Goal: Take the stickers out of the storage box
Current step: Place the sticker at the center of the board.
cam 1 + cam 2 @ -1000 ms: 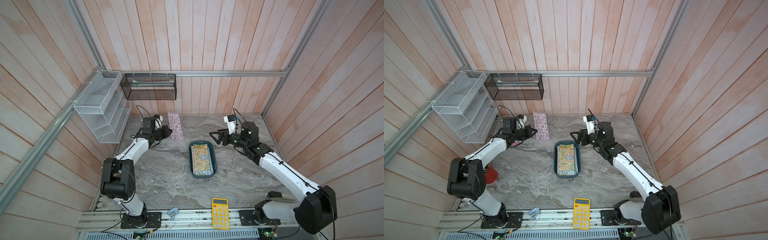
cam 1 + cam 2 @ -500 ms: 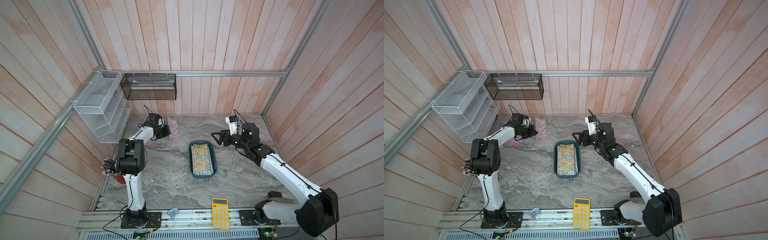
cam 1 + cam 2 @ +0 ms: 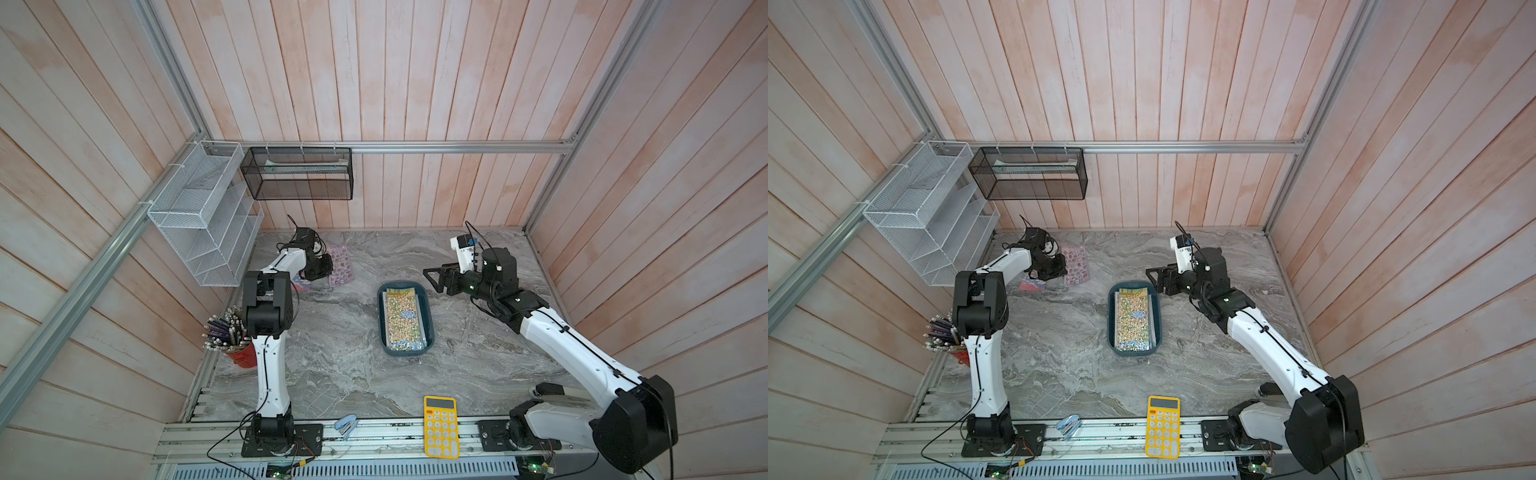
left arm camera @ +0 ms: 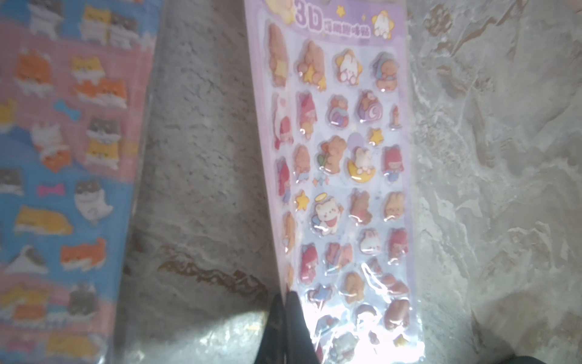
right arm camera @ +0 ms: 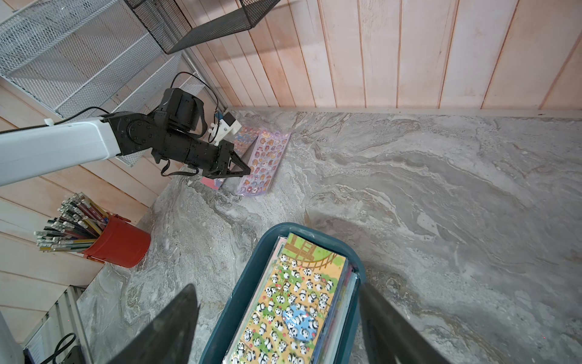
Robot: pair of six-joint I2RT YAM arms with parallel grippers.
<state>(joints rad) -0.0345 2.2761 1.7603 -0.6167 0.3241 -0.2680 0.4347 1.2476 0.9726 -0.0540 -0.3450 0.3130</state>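
— Two sheets are out of the box (image 3: pixel 431 332)?
— Two: a lilac sheet (image 3: pixel 341 266) and a red-blue sheet (image 3: pixel 1032 285). They lie flat on the table (image 3: pixel 332 374), well off the box's far left corner, close to the back wall.
— Which way do they run?
— The lilac sheet lies almost parallel to the box's long sides, title end toward the wall. The other stickers (image 3: pixel 405 320) fill the box lengthwise, with a yellow panda sheet on top.
— Grippers?
— The left gripper (image 5: pixel 247 171) is pinched tight, tips at the lilac sheet's long edge nearer the red-blue one. Whether it grips the sheet I cannot tell. The right gripper (image 3: pixel 432 280) stands wide above the box's far end, holding nothing.
— Room?
— Bare marble all round the box. A calculator (image 3: pixel 441 426) sits past its near end and a pencil cup (image 3: pixel 240 357) far to its left.
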